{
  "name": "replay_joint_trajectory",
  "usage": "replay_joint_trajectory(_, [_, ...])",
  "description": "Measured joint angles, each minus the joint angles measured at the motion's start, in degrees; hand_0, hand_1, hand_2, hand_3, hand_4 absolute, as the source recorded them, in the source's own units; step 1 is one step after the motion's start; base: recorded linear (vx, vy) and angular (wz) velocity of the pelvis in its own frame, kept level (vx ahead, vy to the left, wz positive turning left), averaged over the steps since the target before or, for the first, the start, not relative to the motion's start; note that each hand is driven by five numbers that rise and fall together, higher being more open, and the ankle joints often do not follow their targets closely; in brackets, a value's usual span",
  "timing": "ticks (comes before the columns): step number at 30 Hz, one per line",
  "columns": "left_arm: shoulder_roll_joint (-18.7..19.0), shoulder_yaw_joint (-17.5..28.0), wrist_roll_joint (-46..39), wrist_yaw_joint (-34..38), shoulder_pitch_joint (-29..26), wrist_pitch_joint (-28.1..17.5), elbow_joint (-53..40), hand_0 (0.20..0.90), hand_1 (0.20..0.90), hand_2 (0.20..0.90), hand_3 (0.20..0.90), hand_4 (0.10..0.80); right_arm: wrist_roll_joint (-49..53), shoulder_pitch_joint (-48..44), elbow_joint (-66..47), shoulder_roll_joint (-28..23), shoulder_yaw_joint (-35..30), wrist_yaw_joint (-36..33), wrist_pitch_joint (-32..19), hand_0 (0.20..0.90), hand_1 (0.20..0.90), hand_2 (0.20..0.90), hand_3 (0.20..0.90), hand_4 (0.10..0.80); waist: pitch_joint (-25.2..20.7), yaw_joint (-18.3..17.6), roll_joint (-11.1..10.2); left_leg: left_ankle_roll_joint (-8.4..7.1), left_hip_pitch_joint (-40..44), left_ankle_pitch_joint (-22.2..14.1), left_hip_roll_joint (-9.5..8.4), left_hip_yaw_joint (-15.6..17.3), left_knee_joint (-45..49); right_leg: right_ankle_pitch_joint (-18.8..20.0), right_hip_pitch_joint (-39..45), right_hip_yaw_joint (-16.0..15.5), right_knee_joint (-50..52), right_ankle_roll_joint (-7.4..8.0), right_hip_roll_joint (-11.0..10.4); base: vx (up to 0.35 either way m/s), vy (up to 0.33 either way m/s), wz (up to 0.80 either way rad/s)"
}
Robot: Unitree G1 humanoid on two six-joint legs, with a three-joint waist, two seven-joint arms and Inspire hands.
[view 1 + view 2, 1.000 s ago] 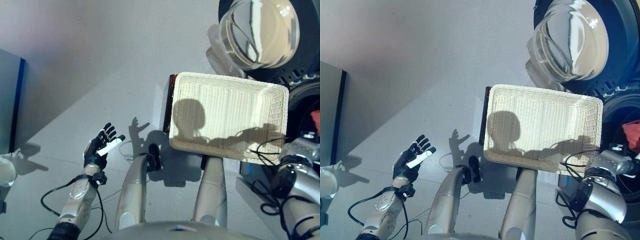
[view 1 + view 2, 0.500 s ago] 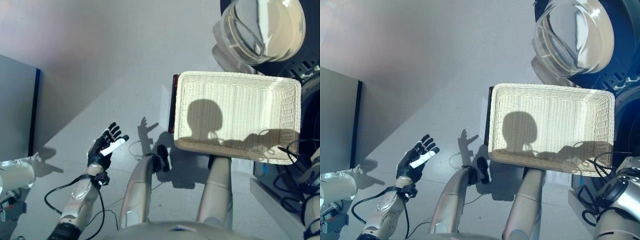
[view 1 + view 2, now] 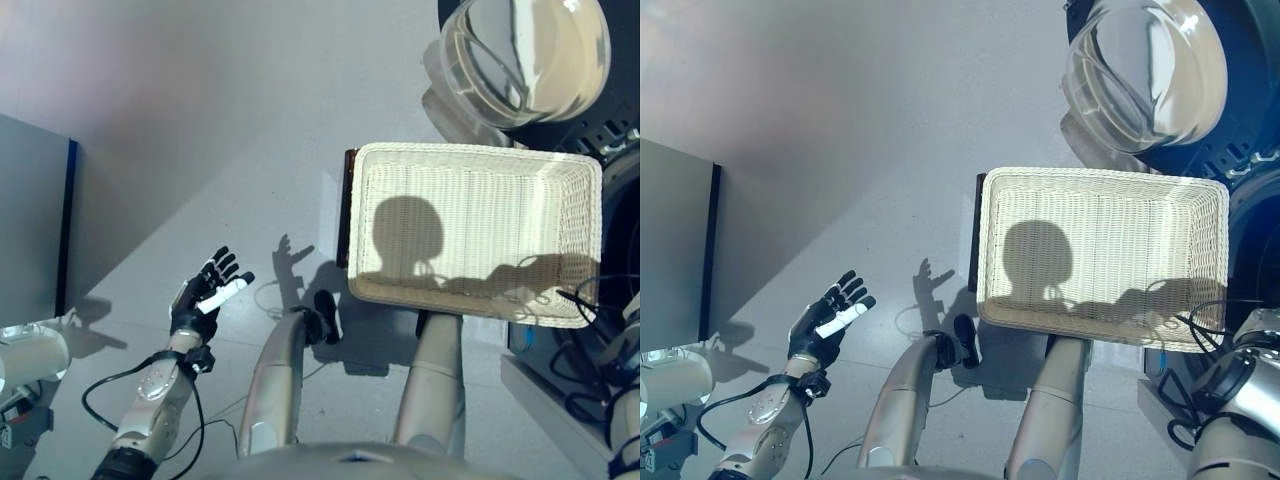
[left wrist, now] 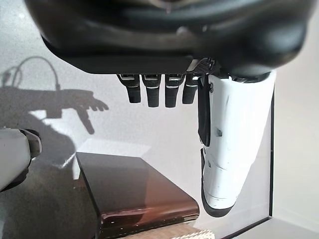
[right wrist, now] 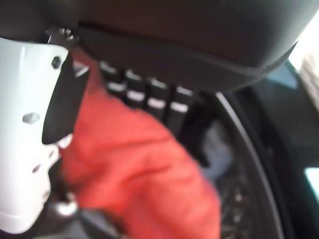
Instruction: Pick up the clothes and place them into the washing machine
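Inside the washing machine drum (image 5: 249,199), right robot hand (image 5: 144,94) w/ fingers straight over soft, crumpled red cloth (image 5: 144,169) — not gripping it. Left robot hand (image 3: 205,295) spread, empty, above grey floor (image 3: 200,120). Rectangular woven white basket (image 3: 475,232) empty — round glass door (image 3: 520,55) swung open beyond.

A red garment (image 5: 144,174) lies crumpled in soft folds inside the washing machine (image 5: 259,164), low in its dark drum (seen only in the right wrist view). The machine's round glass door (image 3: 525,55) stands swung open at the scene's far right.
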Motion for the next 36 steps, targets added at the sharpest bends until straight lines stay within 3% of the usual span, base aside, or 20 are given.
replay_joint_trajectory(6, [0.0,0.0,-0.8,-0.1,0.0,0.0,0.0,0.900,0.900,0.900,0.900,0.800,-0.3,0.5,0.0,1.5,2.5,1.2,0.4,0.900,0.900,0.900,0.900,0.800,-0.7,0.0,-0.3,0.01,0.5,0.1,0.06,-0.6,-0.2,0.4,1.5,-0.9,-1.1,0.51,0.1,0.006,-0.006,0.02])
replay_joint_trajectory(9, [-0.1,0.0,-1.1,-0.1,0.2,0.0,0.7,0.900,0.900,0.900,0.900,0.800,-4.1,2.6,1.4,3.5,6.7,2.2,2.6,0.900,0.900,0.900,0.900,0.800,-1.2,-0.1,-1.6,-0.15,3.2,0.5,-0.02,-1.1,-2.2,0.7,4.9,-1.8,-3.2,0.60,0.1,0.015,-0.034,0.04])
replay_joint_trajectory(12, [-0.1,0.1,-1.0,-0.2,0.3,0.0,0.9,0.900,0.900,0.900,0.900,0.800,-6.8,5.9,1.4,10.6,6.8,4.3,4.9,0.900,0.900,0.900,0.900,0.800,-3.0,0.1,-4.0,-0.86,6.3,2.6,-0.08,-1.8,-7.2,2.1,8.4,-3.6,-7.5,0.20,0.4,0.028,-0.032,0.04])
replay_joint_trajectory(19, [-0.5,0.8,0.2,-0.2,0.2,0.0,2.7,0.900,0.900,0.900,0.900,0.800,-11.9,10.4,1.6,15.9,9.1,5.1,6.7,0.900,0.900,0.900,0.900,0.800,-3.3,0.2,-5.4,-1.74,11.4,5.6,-0.24,-3.3,-14.0,3.5,14.5,-6.6,-13.0,-0.29,0.6,0.052,-0.028,0.09])
replay_joint_trajectory(24, [-0.9,1.5,1.1,-0.1,0.1,0.0,4.6,0.900,0.900,0.900,0.900,0.800,-16.1,13.2,1.0,21.6,13.2,6.2,7.0,0.900,0.900,0.900,0.900,0.800,-3.8,-0.2,-8.4,-2.77,17.7,7.8,-0.08,-4.3,-19.9,4.4,20.7,-8.5,-17.2,-0.82,1.3,0.085,-0.021,0.03])
replay_joint_trajectory(28, [-2.4,3.2,2.1,0.4,0.1,0.0,6.0,0.900,0.900,0.900,0.900,0.800,-17.1,14.5,0.4,24.5,14.3,7.1,7.8,0.900,0.900,0.900,0.900,0.800,-4.1,-0.2,-9.3,-3.05,20.7,9.0,0.10,-4.6,-23.1,5.6,24.4,-9.6,-21.1,-1.00,1.8,0.104,-0.027,0.01])
replay_joint_trajectory(36, [-4.8,4.6,5.3,1.1,0.1,0.0,12.0,0.900,0.900,0.900,0.900,0.800,-28.4,20.6,-0.9,33.1,25.5,9.7,11.1,0.900,0.900,0.900,0.900,0.800,-5.6,-0.6,-12.1,-4.01,30.0,11.8,0.83,-4.4,-31.4,10.1,35.1,-11.4,-32.4,-1.40,3.7,0.092,-0.036,-0.06])
